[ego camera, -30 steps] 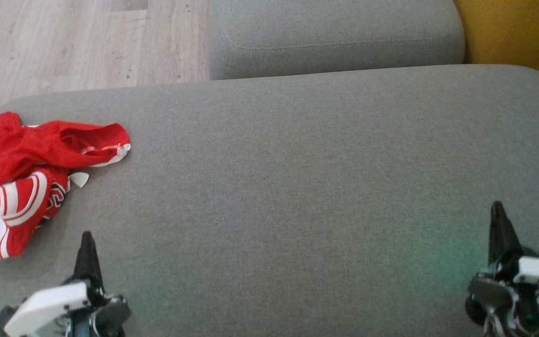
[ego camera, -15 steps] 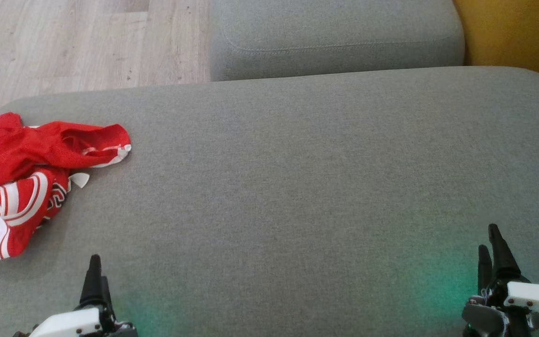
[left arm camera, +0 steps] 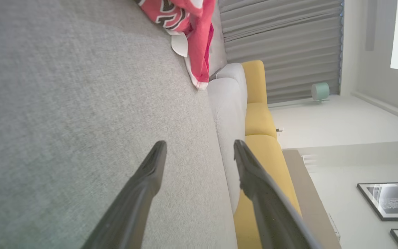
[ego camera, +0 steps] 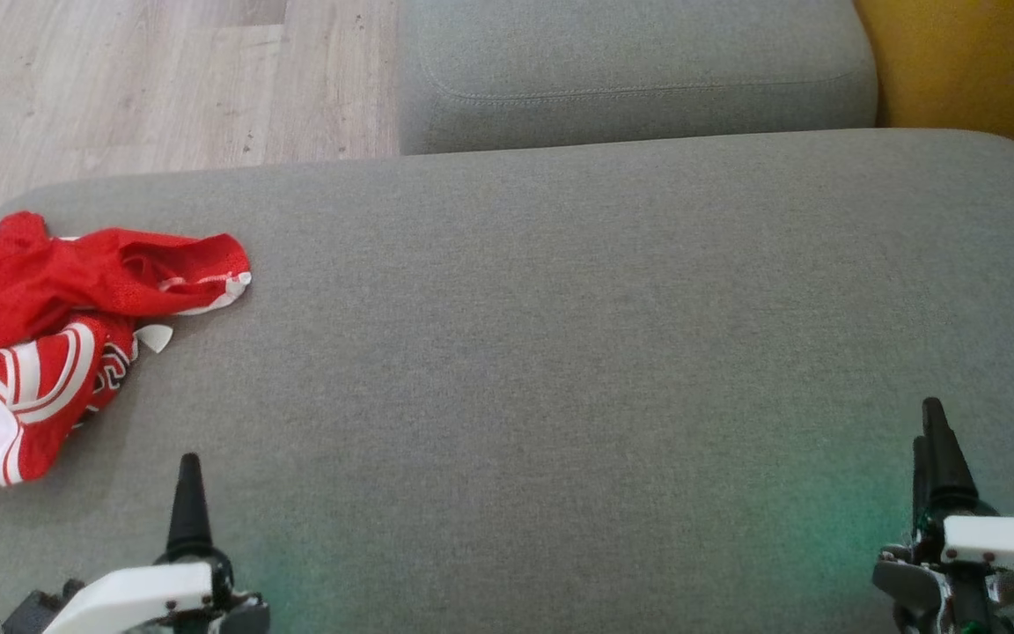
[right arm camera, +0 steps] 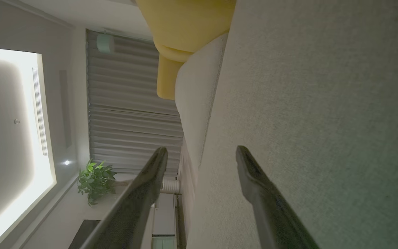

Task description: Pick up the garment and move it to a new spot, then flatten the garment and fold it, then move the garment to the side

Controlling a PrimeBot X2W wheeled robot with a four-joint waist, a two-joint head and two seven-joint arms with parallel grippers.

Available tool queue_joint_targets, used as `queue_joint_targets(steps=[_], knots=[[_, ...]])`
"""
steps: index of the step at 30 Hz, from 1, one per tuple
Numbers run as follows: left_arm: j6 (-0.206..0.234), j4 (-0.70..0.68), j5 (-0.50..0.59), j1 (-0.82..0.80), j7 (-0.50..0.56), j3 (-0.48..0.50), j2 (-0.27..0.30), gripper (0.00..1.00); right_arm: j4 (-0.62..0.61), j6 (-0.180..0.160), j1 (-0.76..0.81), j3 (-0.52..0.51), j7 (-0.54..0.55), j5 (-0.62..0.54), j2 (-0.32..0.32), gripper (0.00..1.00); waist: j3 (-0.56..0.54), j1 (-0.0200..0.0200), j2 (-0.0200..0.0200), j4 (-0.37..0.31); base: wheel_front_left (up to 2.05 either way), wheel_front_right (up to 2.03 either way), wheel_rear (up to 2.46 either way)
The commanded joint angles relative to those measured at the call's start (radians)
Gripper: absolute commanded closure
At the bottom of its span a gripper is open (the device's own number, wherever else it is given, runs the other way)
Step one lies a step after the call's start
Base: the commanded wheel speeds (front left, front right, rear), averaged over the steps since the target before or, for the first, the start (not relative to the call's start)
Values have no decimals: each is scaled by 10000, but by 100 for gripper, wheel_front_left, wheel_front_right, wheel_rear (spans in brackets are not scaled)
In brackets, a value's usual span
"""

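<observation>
Looking down on the wide grey seat cushion (ego camera: 560,352), I've got the garment (ego camera: 67,326), a red and white jersey, lying in a crumpled heap at the cushion's far left edge, with part of it cut off by the side of the head view. It's bunched over itself with a white tag poking out, so by my read nothing is flattened or folded yet. All 3 stages look to be ahead of me: the pick-up and move, the flatten and fold, and the shift to the side. The left gripper (ego camera: 188,471) sits low at the near edge, near the jersey but clear of it. In the left wrist view its 2 dark fingers stand spread apart with only grey fabric between them, so that claw is open and empty. The right gripper (ego camera: 924,423) is well apart from the garment on the other side of the cushion, and its wrist view shows the same spread fingers holding nothing. The middle of the cushion is where I'd judge the jersey should go. The first job is getting a claw onto that heap.
</observation>
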Motion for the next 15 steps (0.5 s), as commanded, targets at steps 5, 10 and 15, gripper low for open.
queue_joint_targets(steps=[5, 10, 15], knots=[[93, -675, 853, -318, -214, -158, 44, 0, -670, -2, -204, 179, -219, -999, -48, 0, -1, 0, 0, 19, 0, 0, 0], [118, -812, 1451, -275, -332, -262, 46, 0, -856, -2, -160, 362, -338, -1822, -51, 0, 0, 0, 0, 31, 0, 0, 0], [133, -945, 2321, -201, -480, -410, 48, 0, -980, -2, -82, 575, -484, -2756, -55, 0, -3, 0, 0, 53, 0, 0, 0]])
